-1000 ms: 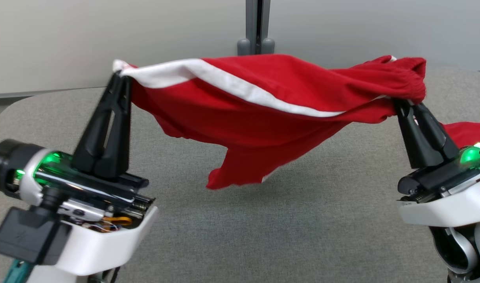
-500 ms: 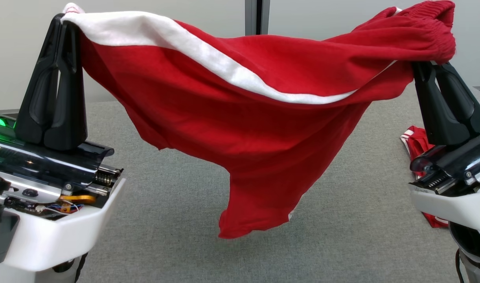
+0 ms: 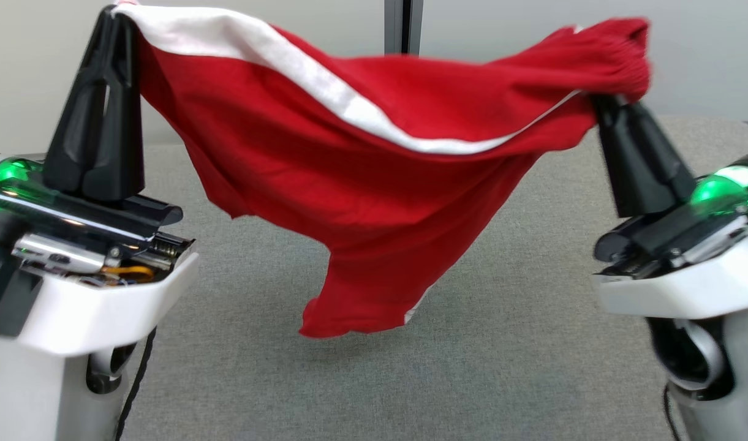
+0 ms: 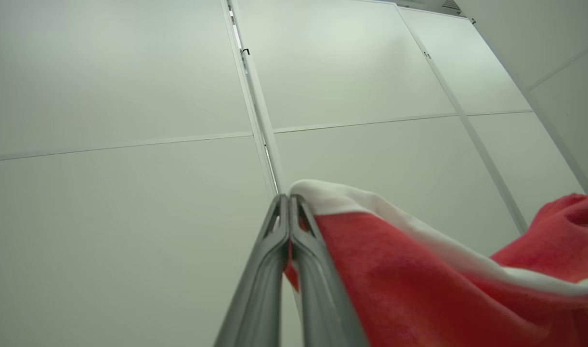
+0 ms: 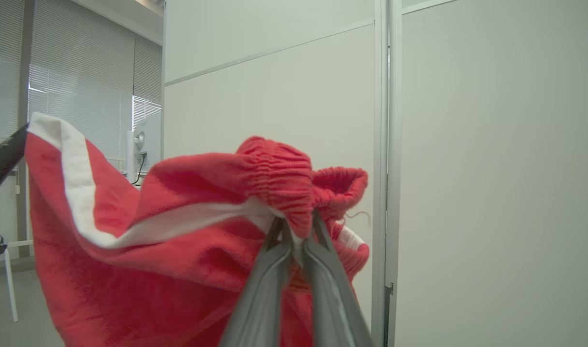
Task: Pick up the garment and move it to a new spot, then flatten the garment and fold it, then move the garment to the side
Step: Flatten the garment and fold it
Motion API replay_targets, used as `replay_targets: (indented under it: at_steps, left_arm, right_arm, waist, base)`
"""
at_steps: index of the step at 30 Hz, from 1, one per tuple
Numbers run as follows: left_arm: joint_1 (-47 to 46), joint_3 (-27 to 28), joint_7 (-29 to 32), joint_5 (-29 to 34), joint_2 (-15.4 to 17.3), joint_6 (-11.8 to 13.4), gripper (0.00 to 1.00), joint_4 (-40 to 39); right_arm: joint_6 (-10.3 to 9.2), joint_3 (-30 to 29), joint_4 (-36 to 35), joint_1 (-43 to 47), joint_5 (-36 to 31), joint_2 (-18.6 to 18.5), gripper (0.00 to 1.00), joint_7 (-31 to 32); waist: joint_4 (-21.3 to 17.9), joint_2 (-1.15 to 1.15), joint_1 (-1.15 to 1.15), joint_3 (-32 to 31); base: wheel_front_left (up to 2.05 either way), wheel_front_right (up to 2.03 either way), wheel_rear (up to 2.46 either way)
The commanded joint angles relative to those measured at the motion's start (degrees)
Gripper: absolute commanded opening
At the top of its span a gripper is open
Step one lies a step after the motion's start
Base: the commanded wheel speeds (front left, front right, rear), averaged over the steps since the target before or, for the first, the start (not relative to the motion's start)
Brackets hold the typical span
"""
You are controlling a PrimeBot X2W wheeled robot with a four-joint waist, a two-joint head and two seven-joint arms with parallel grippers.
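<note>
A: What's changed with the red shorts (image 3: 374,184)?

B: They've risen higher above the grey counter (image 3: 502,367), and the loose leg has swung left. I'd say the carry is under way, with nothing laid down yet.

A: Grips?

B: The left end effector (image 3: 113,12) is pinched shut on the white-striped end at upper left. The right end effector (image 3: 603,101) is clamped on the gathered waistband (image 3: 612,55) at upper right.

A: Orientation?

B: The long axis runs across the frame, waistband on the right, slack leg hanging down the centre.

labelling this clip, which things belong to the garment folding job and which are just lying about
Job: red garment, left gripper and right gripper both shut on it, grey table underneath.
Lying about: partition wall, window blinds.
</note>
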Motion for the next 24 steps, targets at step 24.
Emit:
replay_targets:
  at_steps: [24]
  left_arm:
    - [16.71, -7.69, -2.05, -9.98, -8.16, -3.94, 0.00, 36.99]
  right_arm:
    - [0.01, 8.70, 41.05, 9.10, 14.86, 3.43, 0.00, -12.14]
  waist:
    - [0.17, 0.00, 0.00, 7.83]
  base:
    - [0.00, 0.00, 0.00]
